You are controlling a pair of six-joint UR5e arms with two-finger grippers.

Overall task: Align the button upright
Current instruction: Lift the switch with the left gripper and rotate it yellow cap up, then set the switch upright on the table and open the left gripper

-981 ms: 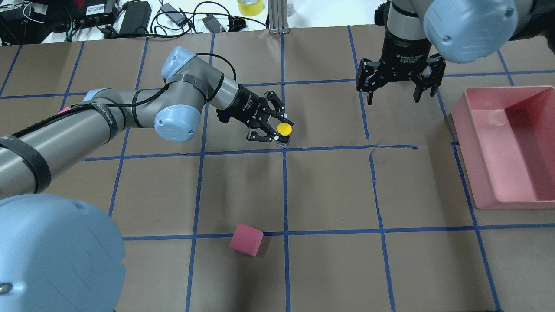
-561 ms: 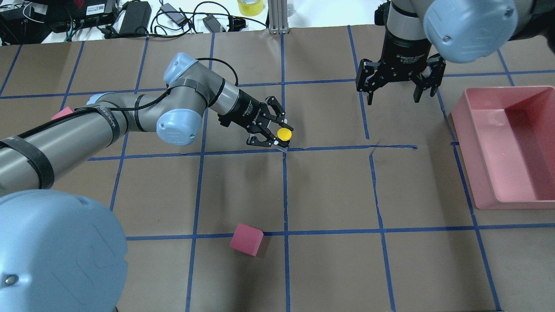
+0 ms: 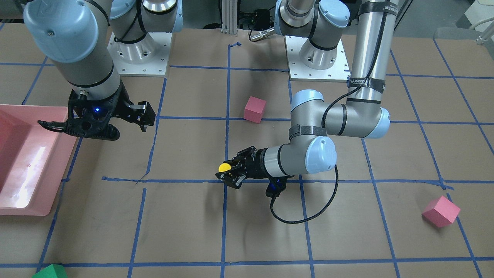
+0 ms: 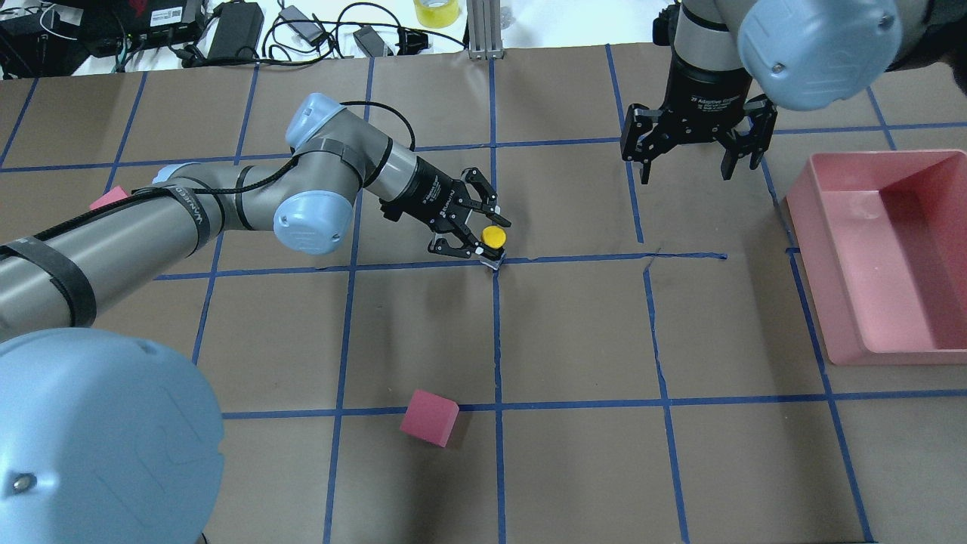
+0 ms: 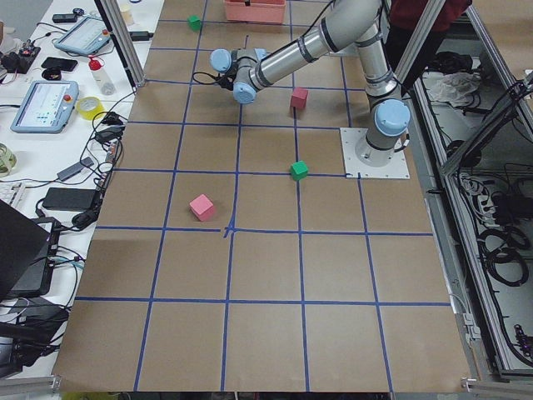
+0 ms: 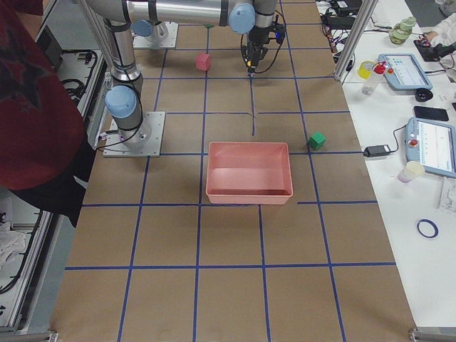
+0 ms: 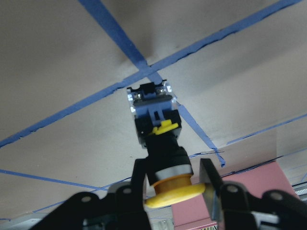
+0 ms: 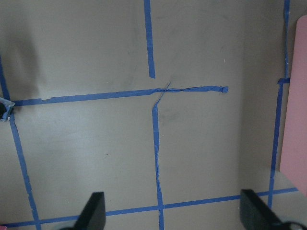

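The button [image 4: 493, 237] has a round yellow cap, a black collar and a grey-black base block. My left gripper [image 4: 489, 239] is shut on its collar just under the cap, low over a blue tape crossing. In the left wrist view the button [image 7: 158, 139] sits between my fingers with its base toward the paper. It also shows in the front view [image 3: 224, 168], with my left gripper [image 3: 228, 173] around it. My right gripper [image 4: 686, 165] hangs open and empty at the far right of the table, away from the button.
A pink tray [image 4: 831, 302] lies at the right edge. A pink cube [image 4: 428, 417] sits in the near middle, another [image 4: 108, 198] behind my left arm. A green cube [image 3: 50, 271] lies by the operators' edge. Cables and boxes crowd the far side.
My left gripper with the button has shifted slightly down and toward the tape crossing while tilting; the yellow cap sits a little lower. The right arm has not moved.
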